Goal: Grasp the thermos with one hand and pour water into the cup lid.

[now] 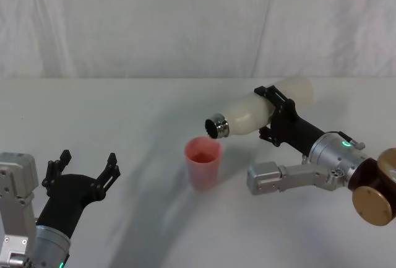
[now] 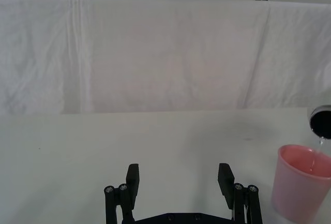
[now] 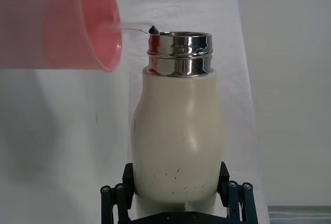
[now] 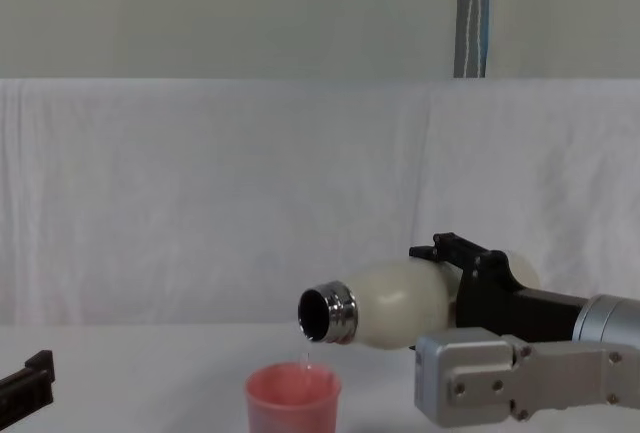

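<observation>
Pour under way: right gripper clamped on thermos, tipped near-horizontal, steel mouth over cup lid; thin stream falling. Left gripper idle, fingers apart. Remaining: finish, re-right thermos.

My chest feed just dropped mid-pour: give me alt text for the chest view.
The right gripper holds the cream thermos tipped nearly level, its steel mouth just above the pink cup lid, with a thin trickle falling into it. The left gripper sits at the lower left edge, away from both.
</observation>
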You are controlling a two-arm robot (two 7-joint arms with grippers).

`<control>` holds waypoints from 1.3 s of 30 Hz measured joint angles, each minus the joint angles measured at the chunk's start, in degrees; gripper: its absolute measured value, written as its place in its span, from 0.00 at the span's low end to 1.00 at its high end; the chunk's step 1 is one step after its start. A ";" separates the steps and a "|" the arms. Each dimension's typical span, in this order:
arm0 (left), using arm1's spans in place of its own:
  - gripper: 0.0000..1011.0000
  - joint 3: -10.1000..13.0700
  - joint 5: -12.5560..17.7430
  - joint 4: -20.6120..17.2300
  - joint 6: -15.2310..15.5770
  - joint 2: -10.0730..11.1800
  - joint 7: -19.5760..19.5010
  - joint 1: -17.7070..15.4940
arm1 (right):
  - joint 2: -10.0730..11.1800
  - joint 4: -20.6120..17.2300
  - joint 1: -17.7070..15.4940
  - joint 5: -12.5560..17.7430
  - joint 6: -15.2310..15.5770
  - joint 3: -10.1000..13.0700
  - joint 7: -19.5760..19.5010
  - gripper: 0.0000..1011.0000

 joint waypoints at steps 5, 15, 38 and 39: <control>0.99 0.00 0.00 0.00 0.00 0.00 0.00 0.00 | 0.08 -1.00 -0.58 1.07 0.36 0.82 0.51 0.94; 0.99 0.00 0.00 0.00 0.00 0.00 0.00 0.00 | -0.13 -5.95 -3.47 7.73 1.44 4.87 4.36 0.94; 0.99 0.00 0.00 0.00 0.00 0.00 0.00 0.00 | -5.10 -16.96 -14.43 34.69 7.13 19.61 15.19 0.94; 0.99 0.00 0.00 0.00 0.00 0.00 0.00 0.00 | -5.34 -17.14 -14.73 35.50 7.25 20.11 15.31 0.94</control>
